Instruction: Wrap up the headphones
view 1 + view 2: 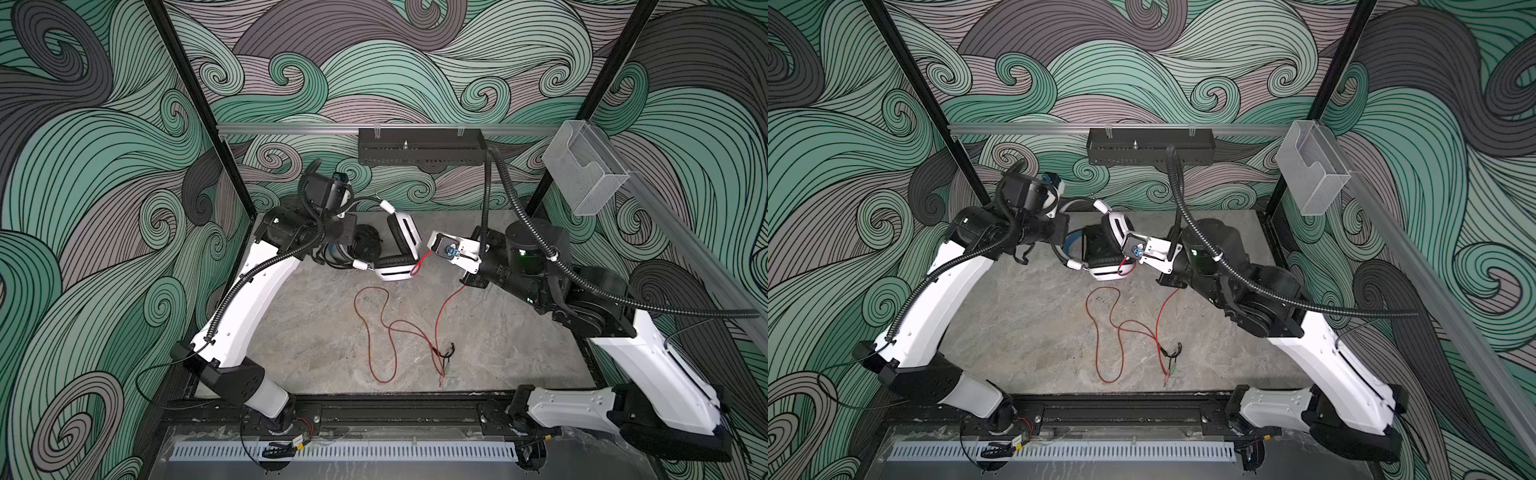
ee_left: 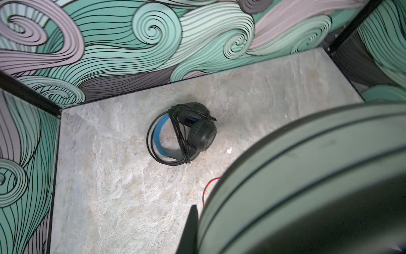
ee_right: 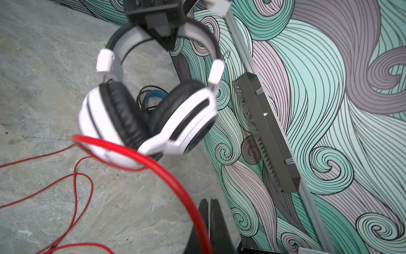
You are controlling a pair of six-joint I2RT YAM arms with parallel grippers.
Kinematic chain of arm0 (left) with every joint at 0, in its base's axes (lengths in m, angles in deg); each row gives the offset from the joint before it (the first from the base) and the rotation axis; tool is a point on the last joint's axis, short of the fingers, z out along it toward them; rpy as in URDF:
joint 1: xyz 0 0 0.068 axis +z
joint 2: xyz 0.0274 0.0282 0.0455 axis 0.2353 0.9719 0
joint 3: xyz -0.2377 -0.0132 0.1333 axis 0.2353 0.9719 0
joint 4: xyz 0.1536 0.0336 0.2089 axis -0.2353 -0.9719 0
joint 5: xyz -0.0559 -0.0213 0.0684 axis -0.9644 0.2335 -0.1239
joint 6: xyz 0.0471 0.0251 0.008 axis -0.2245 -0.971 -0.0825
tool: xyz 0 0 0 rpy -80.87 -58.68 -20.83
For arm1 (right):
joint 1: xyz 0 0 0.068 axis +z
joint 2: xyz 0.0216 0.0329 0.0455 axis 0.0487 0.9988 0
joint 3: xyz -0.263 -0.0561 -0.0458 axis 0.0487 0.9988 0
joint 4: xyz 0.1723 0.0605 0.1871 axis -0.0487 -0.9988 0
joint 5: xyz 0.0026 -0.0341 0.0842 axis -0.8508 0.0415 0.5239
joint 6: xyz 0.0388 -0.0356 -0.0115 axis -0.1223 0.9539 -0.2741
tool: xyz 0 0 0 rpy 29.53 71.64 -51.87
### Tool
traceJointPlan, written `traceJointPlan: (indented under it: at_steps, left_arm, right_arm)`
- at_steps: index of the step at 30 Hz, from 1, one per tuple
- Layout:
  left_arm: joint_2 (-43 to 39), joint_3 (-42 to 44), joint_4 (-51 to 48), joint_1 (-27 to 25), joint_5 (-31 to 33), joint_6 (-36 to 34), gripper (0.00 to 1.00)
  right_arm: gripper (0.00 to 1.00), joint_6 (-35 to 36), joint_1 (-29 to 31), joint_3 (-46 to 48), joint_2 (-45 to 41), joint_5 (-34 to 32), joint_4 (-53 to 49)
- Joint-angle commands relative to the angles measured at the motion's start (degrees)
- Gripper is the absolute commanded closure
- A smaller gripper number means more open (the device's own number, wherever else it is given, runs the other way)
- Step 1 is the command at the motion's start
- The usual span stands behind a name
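Right wrist view gives us the key picture: the white-and-black headset [image 3: 149,114] hangs clear of the table [image 1: 498,357], band up and cups down, with the left gripper [image 3: 163,40] clamped on its headband. Our right gripper [image 3: 209,220] is pressed together, apparently pinching the red cord [image 3: 167,173] just beside the nearer cup, so we judge the winding falls to that arm. Loose cord trails toward the table's front. The black headset [image 2: 182,134] lies at the rear, its cord already bound.
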Motion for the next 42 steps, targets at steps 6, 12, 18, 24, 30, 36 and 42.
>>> traceJointPlan:
  at_steps: [6,12,18,24,30,36,42]
  left_arm:
    - [-5.3,8.0,2.6,-7.0,-7.4,-4.9,1.00]
    - [-9.8,13.6,5.4,-9.1,-13.6,-5.1,1.00]
    - [-11.3,15.0,7.1,-10.1,-18.4,-4.8,1.00]
    - [-12.0,15.4,8.0,-10.5,-21.8,-3.8,1.00]
    - [-12.5,15.9,8.4,-10.8,-24.9,-3.0,1.00]
    - [-13.1,16.4,8.9,-10.9,-26.8,-2.1,1.00]
    - [-14.1,18.4,12.0,-10.8,-28.4,0.4,1.00]
  right_arm:
    - [1.00,0.6,1.0,-2.5,6.1,-1.9,-0.7]
    - [1.00,-0.8,0.5,0.3,5.7,-1.8,-1.1]
    - [1.00,-1.8,0.1,3.1,5.3,-1.2,-1.3]
    - [0.93,-2.8,-0.6,4.6,4.7,-0.3,-1.3]
    - [0.87,-3.4,-1.2,4.8,4.3,0.4,-1.2]
    - [0.71,-4.1,-1.7,5.4,3.8,1.3,-1.2]
    - [0.51,-5.0,-2.8,7.1,2.4,2.1,-1.2]
